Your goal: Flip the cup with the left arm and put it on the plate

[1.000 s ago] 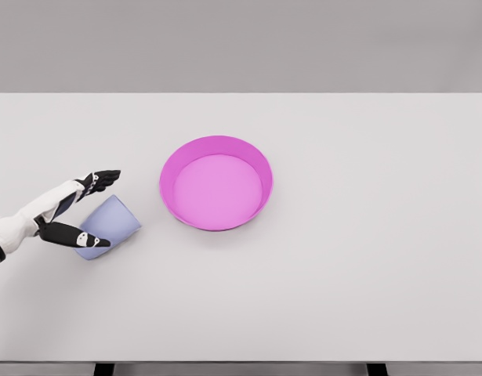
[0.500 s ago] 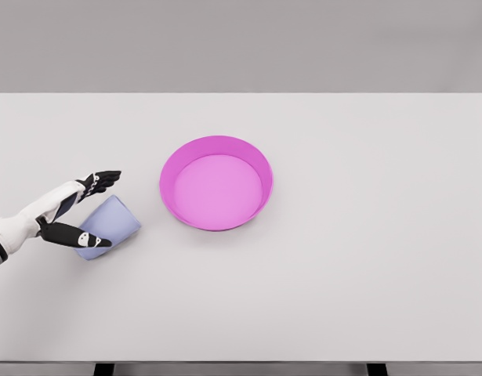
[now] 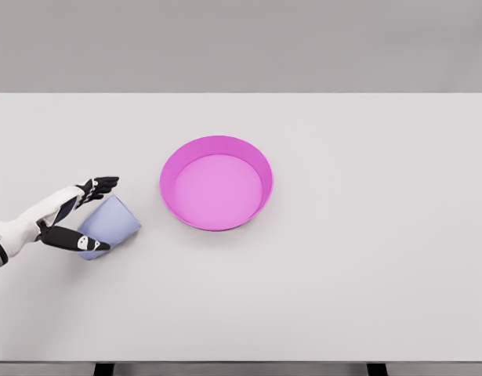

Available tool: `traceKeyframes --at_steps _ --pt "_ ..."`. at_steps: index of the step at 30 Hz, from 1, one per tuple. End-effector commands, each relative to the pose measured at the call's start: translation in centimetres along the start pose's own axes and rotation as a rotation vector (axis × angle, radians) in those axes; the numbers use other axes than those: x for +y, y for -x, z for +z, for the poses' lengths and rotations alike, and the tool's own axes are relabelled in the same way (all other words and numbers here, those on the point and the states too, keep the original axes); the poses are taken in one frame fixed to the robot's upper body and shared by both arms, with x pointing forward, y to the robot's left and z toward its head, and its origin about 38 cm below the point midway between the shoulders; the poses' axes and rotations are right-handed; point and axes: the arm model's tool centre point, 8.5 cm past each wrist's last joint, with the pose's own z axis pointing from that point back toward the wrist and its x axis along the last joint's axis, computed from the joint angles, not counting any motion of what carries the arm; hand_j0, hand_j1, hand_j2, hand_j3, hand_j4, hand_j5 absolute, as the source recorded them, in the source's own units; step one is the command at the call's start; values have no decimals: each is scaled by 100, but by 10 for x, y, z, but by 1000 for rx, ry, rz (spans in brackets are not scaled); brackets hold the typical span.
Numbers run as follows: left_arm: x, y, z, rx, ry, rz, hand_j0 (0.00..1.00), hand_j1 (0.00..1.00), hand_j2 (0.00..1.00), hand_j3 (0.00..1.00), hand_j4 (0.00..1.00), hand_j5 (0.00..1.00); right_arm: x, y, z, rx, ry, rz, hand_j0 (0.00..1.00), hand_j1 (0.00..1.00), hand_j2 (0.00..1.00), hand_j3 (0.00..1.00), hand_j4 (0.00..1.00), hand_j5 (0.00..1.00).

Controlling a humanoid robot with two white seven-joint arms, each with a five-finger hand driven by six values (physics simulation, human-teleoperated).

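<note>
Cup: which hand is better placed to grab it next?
Left. The left hand already brackets the lavender cup lying on its side, fingers spread behind it and thumb in front. The right arm is out of view. The pink plate sits to the cup's right.

left arm [image 3: 13,229] cut off at frame edge; hand [image 3: 72,215] hides cup [image 3: 111,223] partly.

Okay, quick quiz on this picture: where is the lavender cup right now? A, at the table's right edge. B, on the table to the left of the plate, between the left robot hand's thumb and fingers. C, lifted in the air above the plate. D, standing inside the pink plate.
B: the cup sits on the table left of the plate, with the left robot hand around it.
</note>
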Motion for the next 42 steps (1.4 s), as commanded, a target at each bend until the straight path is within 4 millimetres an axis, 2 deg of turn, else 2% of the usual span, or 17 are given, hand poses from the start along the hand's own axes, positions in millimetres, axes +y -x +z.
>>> traceKeyframes --at_steps 1,11,15,17,23,27,31,37,39,42 --pt "0 0 0 2 2 4 96 96 96 96 96 96 0 0 0 0 0 0 100 100 100 100 100 100" --pt "-8 2 -5 4 8 -5 95 95 95 95 95 95 0 0 0 0 0 0 100 100 100 100 100 100" --pt "-10 2 -5 2 16 -4 77 77 77 77 77 77 0 0 0 0 0 0 100 100 100 100 100 100" --pt "-10 2 -5 1 16 -3 72 72 72 72 72 72 0 0 0 0 0 0 100 100 100 100 100 100" --pt "-7 0 -4 -13 0 -11 69 69 69 69 69 69 0 0 0 0 0 0 100 100 100 100 100 100" --pt "-4 -12 -3 -119 -11 -45 63 63 63 63 63 63 0 0 0 0 0 0 100 100 100 100 100 100" --pt "2 -28 -1 -264 -83 -71 63 63 63 63 63 63 0 0 0 0 0 0 100 100 100 100 100 100" --pt "-2 -46 -7 -410 -134 -65 63 63 63 63 63 63 0 0 0 0 0 0 100 100 100 100 100 100" --pt "-3 -57 -14 -486 -178 -45 63 63 63 63 63 63 0 0 0 0 0 0 100 100 100 100 100 100" --pt "-16 -71 -30 -561 -189 -11 63 63 63 63 63 63 0 0 0 0 0 0 100 100 100 100 100 100"
